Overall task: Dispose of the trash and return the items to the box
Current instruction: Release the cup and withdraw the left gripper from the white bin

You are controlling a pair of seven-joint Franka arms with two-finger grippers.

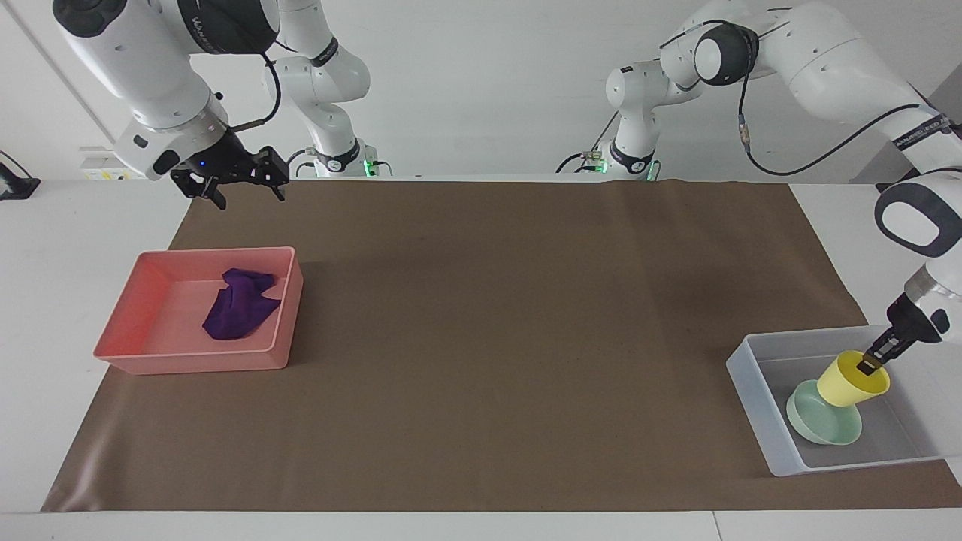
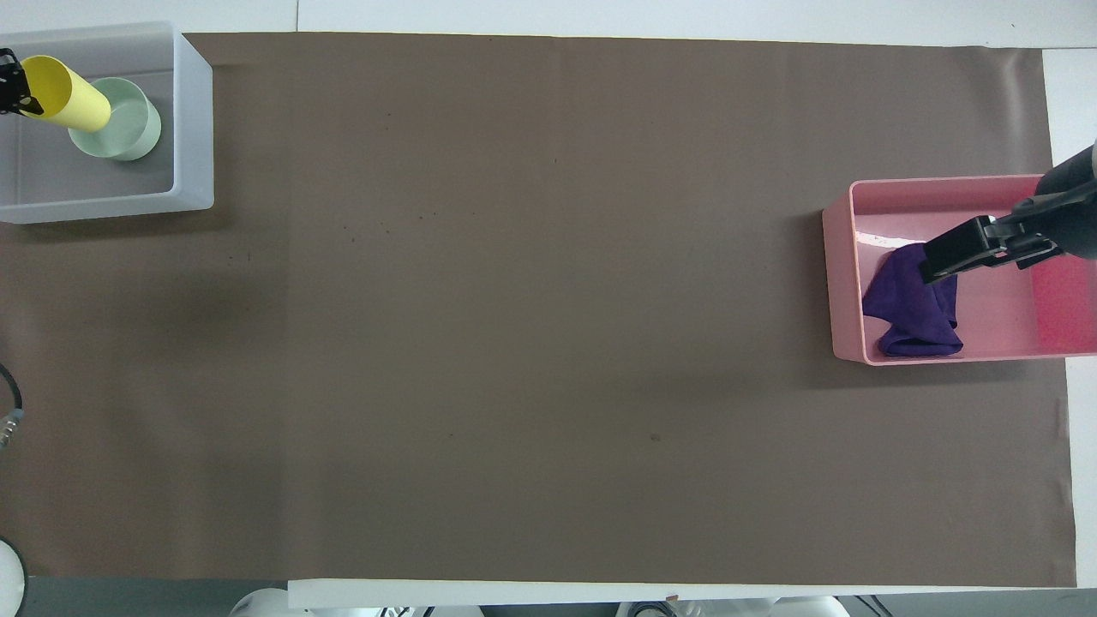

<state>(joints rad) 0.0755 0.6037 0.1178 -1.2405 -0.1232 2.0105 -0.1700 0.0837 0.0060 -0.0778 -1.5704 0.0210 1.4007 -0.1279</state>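
Low at right of the facing view: left gripper [image 1: 874, 361] pinching the rim of the yellow cup [image 1: 851, 382], tilted over the mint bowl [image 1: 823, 421] inside the box [image 1: 751, 391]. Light, stiff, smooth plastic by the look, so probably best held at the rim and released low. Upper left: right gripper [image 1: 239, 188] waiting, spread wide and empty, above the pink tray [image 1: 120, 353] holding the purple cloth [image 1: 239, 306].

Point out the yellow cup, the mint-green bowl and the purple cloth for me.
yellow cup [image 1: 848, 385]: facing view, on its outer side wall.
mint-green bowl [image 1: 816, 418]: facing view, on its inner surface.
purple cloth [image 1: 237, 308]: facing view, on the middle of its wrinkled surface.
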